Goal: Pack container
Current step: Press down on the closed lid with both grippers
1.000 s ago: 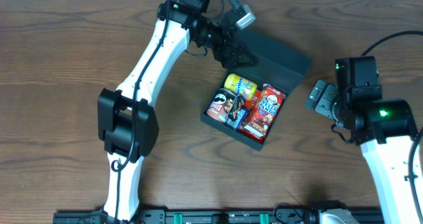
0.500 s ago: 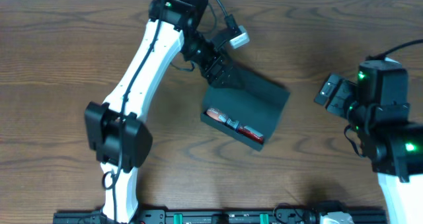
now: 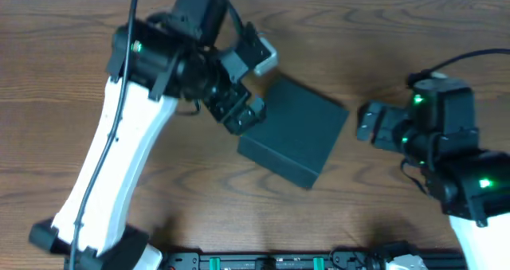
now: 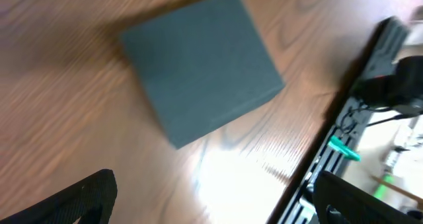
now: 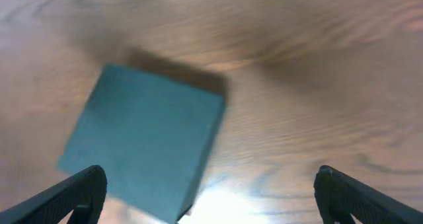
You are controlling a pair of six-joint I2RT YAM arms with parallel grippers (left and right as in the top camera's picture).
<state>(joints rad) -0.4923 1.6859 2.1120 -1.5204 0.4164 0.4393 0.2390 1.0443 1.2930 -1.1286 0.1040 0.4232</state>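
The container (image 3: pixel 295 133), a dark teal-black box, lies in the middle of the table with its flap lid shut, so nothing inside shows. It also shows in the left wrist view (image 4: pixel 201 65) and in the right wrist view (image 5: pixel 142 138). My left gripper (image 3: pixel 245 115) hangs at the box's upper left corner, above it, open and empty. In its own view the left gripper (image 4: pixel 218 201) has its fingers spread wide. My right gripper (image 3: pixel 368 125) is to the right of the box, apart from it, open and empty. In its own view the right gripper (image 5: pixel 211 201) is spread wide.
The wooden table (image 3: pixel 72 87) runs to a white wall at the back. A black rail (image 3: pixel 263 262) with green clips lines the front edge. The rail and some clutter beyond it show in the left wrist view (image 4: pixel 344 138).
The lid has come down from upright to fully shut, hiding the snacks and cans. My left arm has lifted and drawn back to the left. My right arm has shifted a little left.
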